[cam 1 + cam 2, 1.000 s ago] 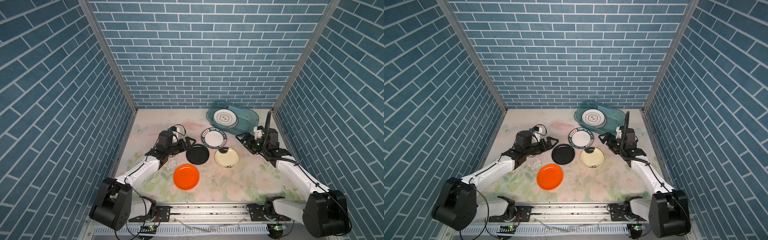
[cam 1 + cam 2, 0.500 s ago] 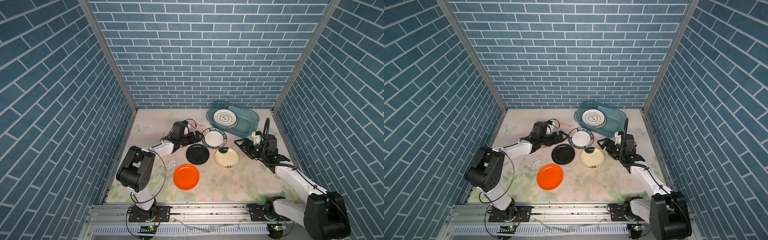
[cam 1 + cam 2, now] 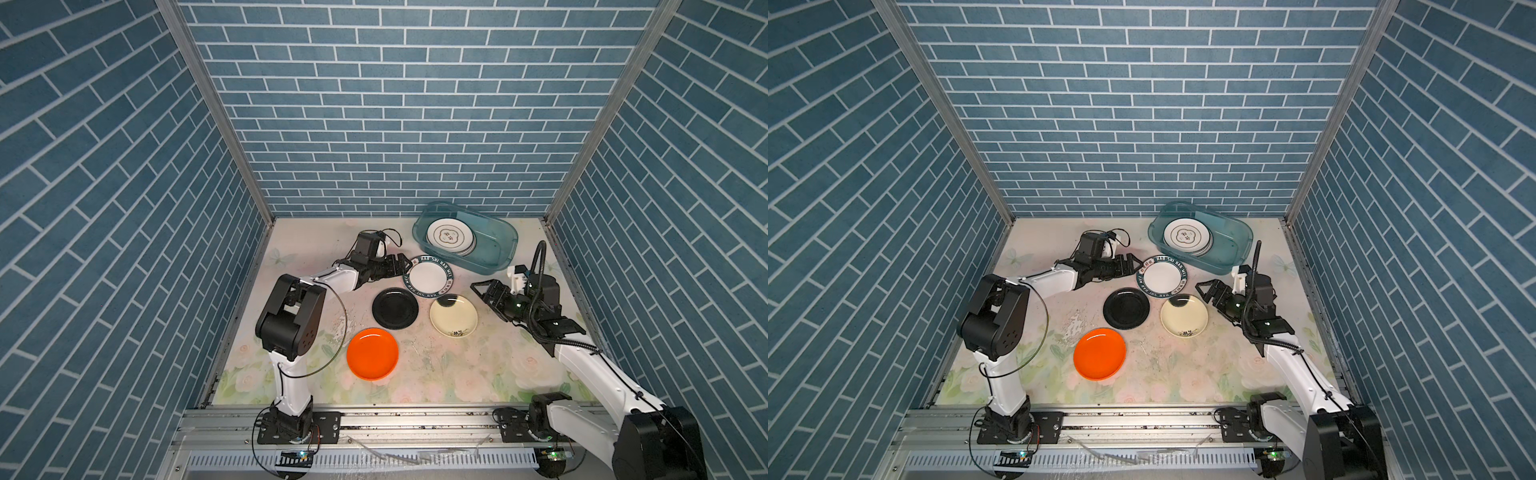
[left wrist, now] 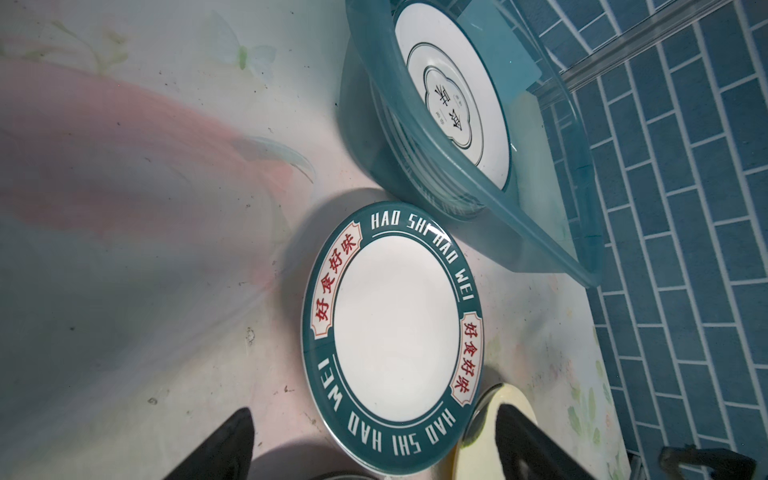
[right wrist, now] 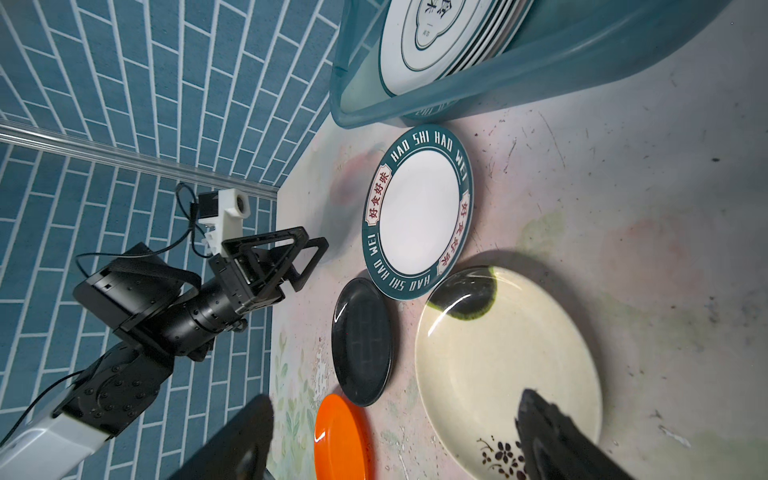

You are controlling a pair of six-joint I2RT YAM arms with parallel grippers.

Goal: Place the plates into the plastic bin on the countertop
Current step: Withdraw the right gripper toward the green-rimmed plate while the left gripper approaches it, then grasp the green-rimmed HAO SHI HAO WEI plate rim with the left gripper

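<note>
Four plates lie on the countertop [image 3: 457, 374]: a teal-rimmed white one [image 3: 429, 276] [image 4: 392, 336], a black one [image 3: 395, 308], a cream one with a black blot [image 3: 453, 318] [image 5: 507, 365] and an orange one [image 3: 372, 359]. The plastic bin [image 3: 490, 257] at the back right holds a stack of white plates [image 3: 450, 235]. My left gripper [image 3: 401, 264] [image 4: 374, 415] is open, low at the teal-rimmed plate's left edge, holding nothing. My right gripper [image 3: 478, 291] [image 5: 392, 399] is open just right of the cream plate, empty.
Blue brick walls close in the left, right and back sides. A grey metal rail [image 3: 415, 419] carries both arm bases along the front edge. The teal-rimmed plate's far edge lies close to the bin's near wall [image 4: 519, 232].
The left arm has stretched right, carrying its gripper from beside the black plate to the teal-rimmed plate's edge. The right gripper has barely moved.
</note>
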